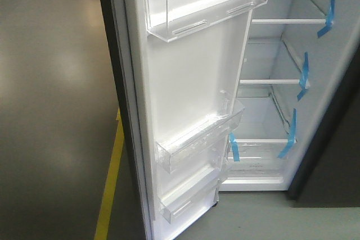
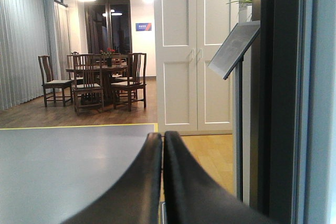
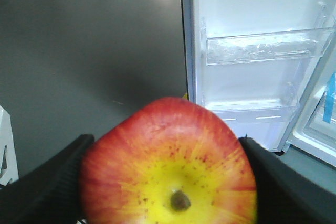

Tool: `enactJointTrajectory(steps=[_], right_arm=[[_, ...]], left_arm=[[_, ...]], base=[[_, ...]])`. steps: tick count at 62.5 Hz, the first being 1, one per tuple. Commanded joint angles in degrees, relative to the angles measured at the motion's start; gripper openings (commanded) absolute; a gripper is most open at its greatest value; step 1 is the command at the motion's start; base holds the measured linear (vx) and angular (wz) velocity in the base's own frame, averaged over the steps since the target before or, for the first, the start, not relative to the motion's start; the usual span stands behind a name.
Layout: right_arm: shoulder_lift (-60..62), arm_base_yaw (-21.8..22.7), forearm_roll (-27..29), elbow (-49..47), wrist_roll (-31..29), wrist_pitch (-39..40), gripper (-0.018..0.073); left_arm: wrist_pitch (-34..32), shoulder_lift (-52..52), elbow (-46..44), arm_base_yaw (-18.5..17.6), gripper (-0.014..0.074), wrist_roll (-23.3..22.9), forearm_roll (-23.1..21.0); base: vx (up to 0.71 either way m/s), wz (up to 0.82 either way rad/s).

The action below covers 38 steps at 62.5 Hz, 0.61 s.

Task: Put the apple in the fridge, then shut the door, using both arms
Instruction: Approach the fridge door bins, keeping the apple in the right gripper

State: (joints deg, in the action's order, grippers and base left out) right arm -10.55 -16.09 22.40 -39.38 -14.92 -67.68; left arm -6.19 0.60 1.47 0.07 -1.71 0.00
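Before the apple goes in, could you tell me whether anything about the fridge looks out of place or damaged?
Nothing looks damaged or spilled. The only oddity is the blue tape strips stuck over the shelf edges inside the fridge, like leftover packing tape.

The apple (image 3: 168, 161) has smooth, glossy, waxy-looking skin, red streaked over yellow and flecked with tiny dark specks. The fingers (image 3: 47, 187) of the right gripper (image 3: 168, 182) look like matt black plastic or rubber. The left gripper (image 2: 163, 142) has smooth black fingers (image 2: 131, 182) with a dull sheen. The door (image 1: 185, 71) is lined with smooth white plastic, softly shiny, and its bins (image 1: 197, 139) are clear, glossy plastic. Inside the fridge (image 1: 315, 71), the shelves (image 1: 287, 21) look like glass edged with white plastic trim, and the blue tape (image 1: 329, 4) is matt. The grey floor (image 1: 56, 82) is smooth with a satin sheen. The chairs (image 2: 131, 80) are dark wood.
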Motion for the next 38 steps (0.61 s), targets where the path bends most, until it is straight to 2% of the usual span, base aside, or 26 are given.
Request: enactJointTrajectory(steps=[1, 38], right_arm=[[-0.9, 0.0, 1.2, -1.4, -0.2, 4.0, 0.0391], [-0.9, 0.0, 1.2, -1.4, -0.2, 4.0, 0.0391]], left_arm=[[-4.2, 0.9, 1.2, 0.0, -0.0006, -0.3, 0.0], [-4.2, 0.9, 1.2, 0.0, -0.0006, -0.3, 0.0]], base=[[0.05, -0.02], [0.06, -0.03]])
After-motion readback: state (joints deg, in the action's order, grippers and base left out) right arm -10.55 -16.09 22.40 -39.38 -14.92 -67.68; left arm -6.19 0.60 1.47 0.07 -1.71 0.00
